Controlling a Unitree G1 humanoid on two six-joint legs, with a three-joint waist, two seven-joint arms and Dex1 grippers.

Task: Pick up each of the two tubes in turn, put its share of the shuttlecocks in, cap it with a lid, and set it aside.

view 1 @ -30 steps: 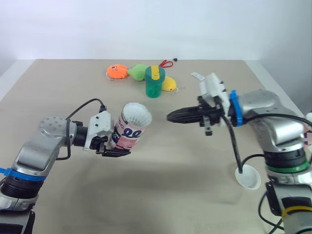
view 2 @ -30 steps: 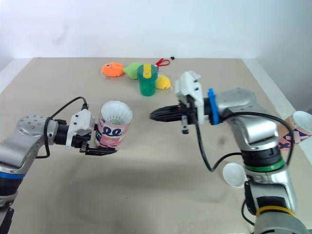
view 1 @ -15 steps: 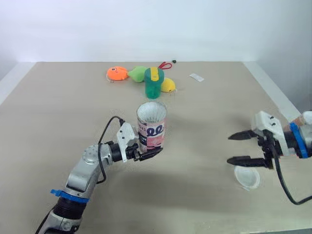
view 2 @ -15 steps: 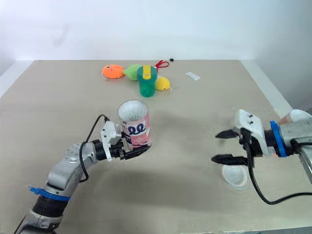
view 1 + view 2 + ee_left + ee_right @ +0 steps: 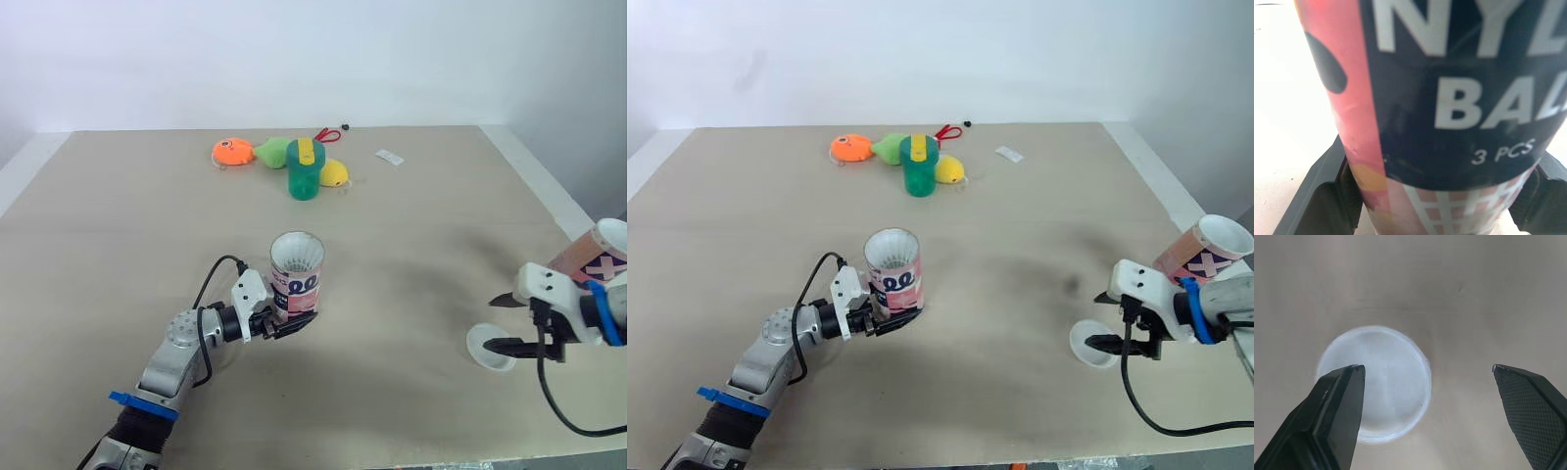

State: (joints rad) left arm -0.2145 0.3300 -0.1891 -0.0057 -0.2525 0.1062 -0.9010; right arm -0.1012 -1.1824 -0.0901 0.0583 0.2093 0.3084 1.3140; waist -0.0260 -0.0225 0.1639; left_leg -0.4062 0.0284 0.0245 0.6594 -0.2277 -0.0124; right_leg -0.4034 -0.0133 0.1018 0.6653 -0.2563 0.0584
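here, cylindrical tube [image 5: 296, 282] in left hand [image 5: 291, 326]; round lid [image 5: 1382, 387] by right hand [image 5: 1427, 368]

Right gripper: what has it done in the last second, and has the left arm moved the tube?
The right gripper pulled away from the tube, swung right, opened and came down over the white lid, not gripping it yet. The left gripper, still shut on the tube, turned it upright and lowered it. The green cup and toys stayed put.
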